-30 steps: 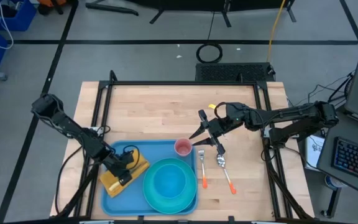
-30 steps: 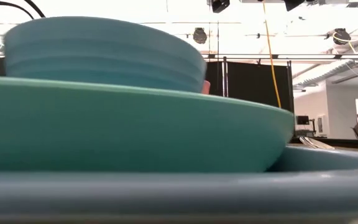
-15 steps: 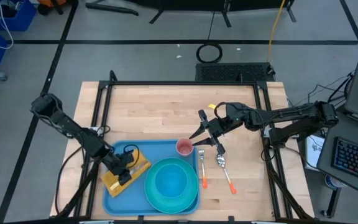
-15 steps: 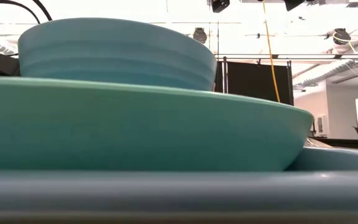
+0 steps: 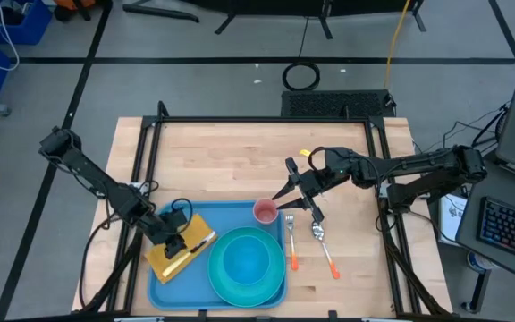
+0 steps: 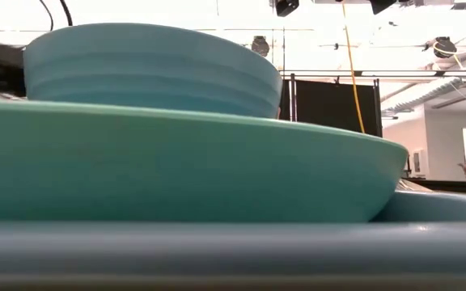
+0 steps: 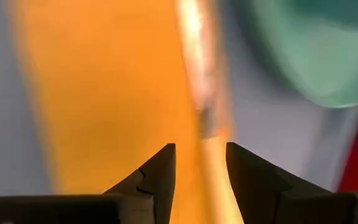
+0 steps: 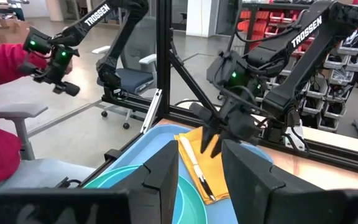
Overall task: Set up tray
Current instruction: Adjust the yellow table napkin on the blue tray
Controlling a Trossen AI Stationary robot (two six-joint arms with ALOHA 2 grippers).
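A light-blue tray (image 5: 168, 284) lies at the near edge of the wooden worktop (image 5: 222, 161), left of centre. The left end effector (image 5: 179, 238) hovers over the tray's left half, directly above a yellow napkin (image 5: 170, 257) that carries a knife (image 5: 192, 249); its fingers (image 7: 157, 180) stand slightly parted, grasping nothing. A teal plate (image 5: 275, 268) with a bowl (image 5: 242, 261) fills the tray's right half (a pink cup (image 5: 264, 211) sits at its far corner). The right end effector (image 5: 291, 192) waits just beyond the tray's right corner, partly open, empty.
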